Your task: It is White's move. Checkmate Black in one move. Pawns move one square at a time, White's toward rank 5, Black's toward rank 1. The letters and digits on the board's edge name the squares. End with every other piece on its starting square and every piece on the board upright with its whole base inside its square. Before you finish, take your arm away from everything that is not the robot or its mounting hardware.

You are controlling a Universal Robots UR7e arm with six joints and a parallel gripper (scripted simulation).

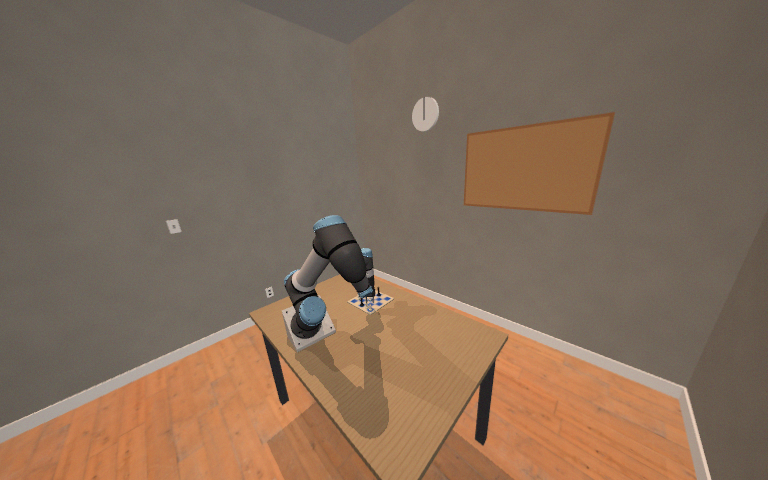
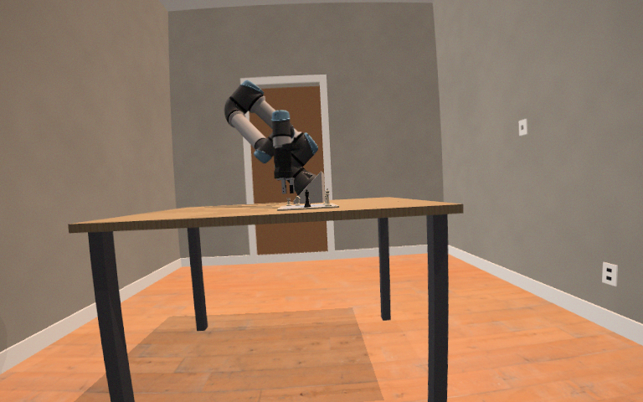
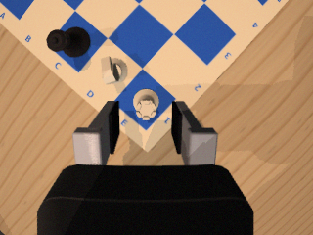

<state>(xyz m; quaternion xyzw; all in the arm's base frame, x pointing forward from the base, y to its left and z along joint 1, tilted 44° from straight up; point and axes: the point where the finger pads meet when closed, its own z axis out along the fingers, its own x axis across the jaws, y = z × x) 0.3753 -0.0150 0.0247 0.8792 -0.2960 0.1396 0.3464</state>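
A small blue-and-cream chessboard (image 3: 203, 31) (image 1: 385, 299) (image 2: 331, 206) lies on the wooden table (image 1: 407, 362) (image 2: 237, 215). A white piece (image 3: 145, 105) stands on the blue corner square nearest me. Another white piece (image 3: 112, 70) stands one square diagonally up-left, and a black piece (image 3: 68, 41) (image 2: 307, 198) stands further left. My gripper (image 3: 145, 117) (image 2: 285, 189) is open. It hangs just above the corner white piece, with one finger on either side of it in the wrist view, touching nothing.
The board sits at the far part of the table, near the arm's base plate (image 1: 308, 335). A tall white piece (image 2: 326, 195) stands at the board's right end in the exterior view. The board's corner lies close to bare wood (image 3: 261, 131).
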